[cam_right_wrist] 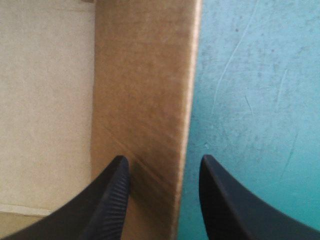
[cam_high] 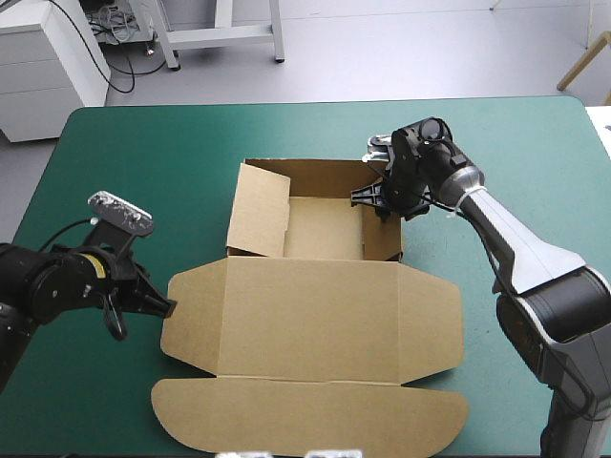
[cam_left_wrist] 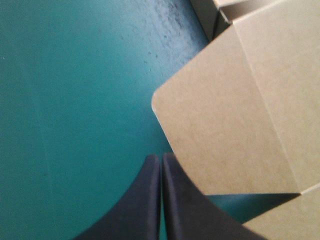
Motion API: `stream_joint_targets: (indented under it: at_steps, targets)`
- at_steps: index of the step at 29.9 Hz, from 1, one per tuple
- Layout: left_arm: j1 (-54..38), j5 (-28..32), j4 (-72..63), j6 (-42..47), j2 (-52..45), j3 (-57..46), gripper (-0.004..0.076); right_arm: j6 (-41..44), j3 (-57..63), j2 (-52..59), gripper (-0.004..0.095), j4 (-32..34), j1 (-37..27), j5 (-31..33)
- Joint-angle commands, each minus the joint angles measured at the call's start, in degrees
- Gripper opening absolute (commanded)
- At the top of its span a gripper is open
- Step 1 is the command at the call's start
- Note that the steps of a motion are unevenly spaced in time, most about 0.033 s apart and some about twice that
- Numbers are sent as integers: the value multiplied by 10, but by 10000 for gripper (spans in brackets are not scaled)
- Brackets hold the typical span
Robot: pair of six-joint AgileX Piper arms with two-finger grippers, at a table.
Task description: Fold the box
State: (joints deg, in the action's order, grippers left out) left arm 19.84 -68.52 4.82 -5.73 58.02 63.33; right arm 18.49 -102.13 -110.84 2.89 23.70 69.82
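Here's the box [cam_high: 315, 324] in the middle of the teal-green cover [cam_high: 115, 153], and it's half built. The far part is a tray: the far wall [cam_high: 325, 176] is up and the right wall [cam_high: 384, 239] is up. The left wall [cam_high: 260, 212] is raised too, though it stands askew and not square with the others. The lid [cam_high: 310, 320] lies flat on the table toward the near edge. It has a rounded left side flap [cam_high: 196, 320] and a right side flap [cam_high: 431, 324] spread out flat, and the long tuck flap [cam_high: 305, 415] lies flat at the very front.

Over on the left, the left gripper [cam_high: 167, 308] is held well above the table with its black fingers pressed together into a single point, nothing between them. In its wrist view the left gripper [cam_left_wrist: 161, 156] has that point just beside the left side flap's rounded corner, with bare cover on its other side. Whether a finger actually touches the board's edge, I can't tell.

Now the right side. The right gripper [cam_high: 380, 202] is at the tray's right wall, toward its far end. In the wrist view the right gripper [cam_right_wrist: 164, 159] has its fingers spread apart and straddling that wall: one finger over the pale tray floor inside, the other over the cover outside, the wall's brown board running up between them, not pinched
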Motion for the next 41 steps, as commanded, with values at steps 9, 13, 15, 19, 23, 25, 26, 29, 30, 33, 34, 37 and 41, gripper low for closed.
stream_joint_targets:
  at_steps: [9,13,15,19,23,25,26,29,30,33,34,37,41]
  targets:
    - [2,80,-5,-2,-125,-174,-10,-2,-13,2,244,5,0,-15]
    - [2,96,-10,-2,-164,-229,-10,-6,-13,2,118,5,0,-17]
    - [2,98,-12,1,-179,-250,-10,-10,-13,2,18,5,0,-17]
    - [2,101,-15,25,-217,-290,-10,-14,-13,2,-19,5,0,-16]
    - [2,101,-15,25,-251,-318,-10,-14,-19,5,-19,1,-13,-8]
    - [2,100,-15,25,-264,-330,-10,-16,-24,11,-19,-5,-27,-8]
    - [2,99,-15,25,-271,-336,-10,-19,-28,14,-19,-4,-36,-8]
    - [2,90,-15,26,-288,-350,-10,-38,-38,31,-19,0,-72,-8]
    - [2,90,-15,26,-292,-353,-10,-46,-42,37,-19,3,-87,-8]
    - [2,89,-15,26,-301,-354,-10,-60,-44,51,-19,17,-135,-8]
    - [2,89,-15,26,-302,-354,-10,-72,-44,58,-19,21,-162,-8]
    - [2,89,-13,26,-303,-354,-10,-98,-44,67,-19,22,-232,-8]
    - [2,89,-13,26,-303,-354,-10,-137,-44,69,-19,29,-336,-8]
